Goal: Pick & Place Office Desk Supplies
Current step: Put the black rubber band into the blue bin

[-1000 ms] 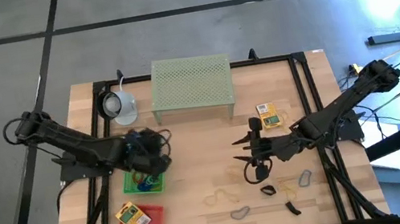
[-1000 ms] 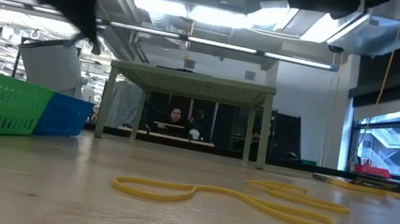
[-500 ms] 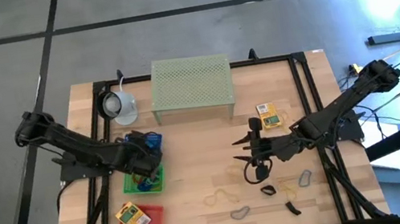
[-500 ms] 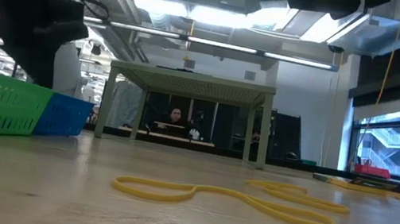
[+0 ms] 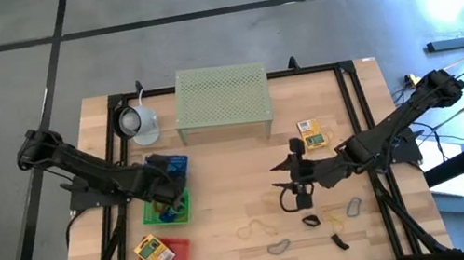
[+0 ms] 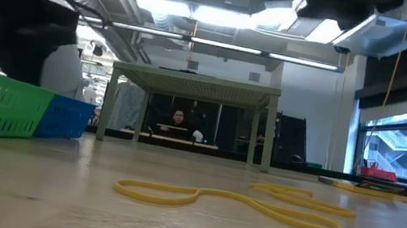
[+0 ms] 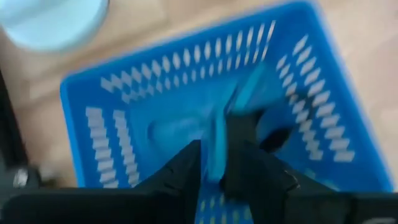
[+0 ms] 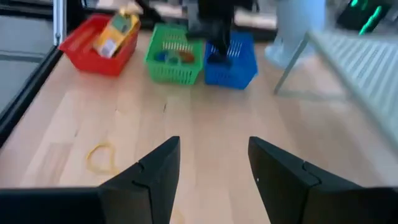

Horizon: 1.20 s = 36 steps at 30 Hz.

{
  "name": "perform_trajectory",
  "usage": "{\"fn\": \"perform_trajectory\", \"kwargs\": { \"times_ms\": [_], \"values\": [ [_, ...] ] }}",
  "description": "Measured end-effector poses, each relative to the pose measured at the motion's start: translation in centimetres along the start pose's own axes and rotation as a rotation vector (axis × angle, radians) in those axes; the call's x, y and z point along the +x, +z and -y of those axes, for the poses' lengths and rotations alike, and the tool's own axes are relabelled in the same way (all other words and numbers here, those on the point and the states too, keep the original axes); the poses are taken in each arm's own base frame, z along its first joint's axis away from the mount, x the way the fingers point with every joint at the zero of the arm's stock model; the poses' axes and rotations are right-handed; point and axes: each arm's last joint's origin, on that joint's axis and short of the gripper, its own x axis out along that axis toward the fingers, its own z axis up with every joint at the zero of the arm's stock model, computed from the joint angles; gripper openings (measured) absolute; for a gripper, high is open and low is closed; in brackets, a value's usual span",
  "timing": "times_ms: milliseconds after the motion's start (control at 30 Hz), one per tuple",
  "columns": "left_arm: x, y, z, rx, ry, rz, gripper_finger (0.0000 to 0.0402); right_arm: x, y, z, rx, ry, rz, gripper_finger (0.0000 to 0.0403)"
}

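Left hand (image 7: 214, 165) lowered into blue slotted plastic basket (image 7: 124, 106), thin blue loop (image 7: 217, 146) seen between fingers; grip cannot be told. Right hand (image 8: 208, 168) spread, nothing held, above wooden bench (image 5: 224, 197) mid-right. Yellow loops (image 6: 231, 200) lie near front edge.

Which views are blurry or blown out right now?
Left wrist view: motion-smeared, the blue basket soft all over. Right wrist view: mildly soft, far baskets fuzzy. Low view: near yellow loop sharp, ceiling lights glaring. High view: bright glare top right.
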Motion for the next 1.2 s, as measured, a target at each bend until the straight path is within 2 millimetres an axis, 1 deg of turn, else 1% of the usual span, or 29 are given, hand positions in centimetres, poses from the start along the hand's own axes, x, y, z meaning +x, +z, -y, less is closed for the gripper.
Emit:
{"fn": "perform_trajectory", "kwargs": {
  "times_ms": [133, 233, 400, 533, 667, 833, 1033, 1200],
  "values": [
    [-0.2, -0.2, -0.4, 0.014, 0.021, -0.094, 0.0123, -0.1, -1.5, 0.1, 0.086, 0.032, -0.155, 0.0191],
    [-0.4, -0.1, -0.5, 0.015, 0.021, -0.097, 0.0129, -0.4, -2.7, 0.2, 0.181, 0.059, -0.298, 0.0191],
    [-2.2, 1.2, -0.5, 0.015, 0.025, 0.025, 0.0128, -1.2, -4.5, 0.1, 0.345, 0.102, -0.543, 0.0191],
    [-3.9, 2.5, 0.0, 0.005, -0.023, 0.162, 0.0125, -1.7, -5.1, -1.0, 0.396, 0.104, -0.597, 0.0191],
    [-5.2, 3.1, 1.0, 0.032, -0.096, 0.250, 0.0125, -1.9, -6.0, -2.7, 0.359, 0.170, -0.656, 0.0191],
    [-6.2, 3.1, 2.4, 0.068, -0.213, 0.334, 0.0125, -1.6, -7.7, -4.7, 0.213, 0.191, -0.709, 0.0191],
    [-7.0, 2.9, 3.9, 0.109, -0.349, 0.376, 0.0125, 0.4, -9.6, -6.5, 0.102, 0.219, -0.729, 0.0191],
    [-7.7, 2.8, 4.8, 0.137, -0.436, 0.413, 0.0125, 1.9, -10.5, -7.3, 0.024, 0.250, -0.712, 0.0191]
  ]
}}
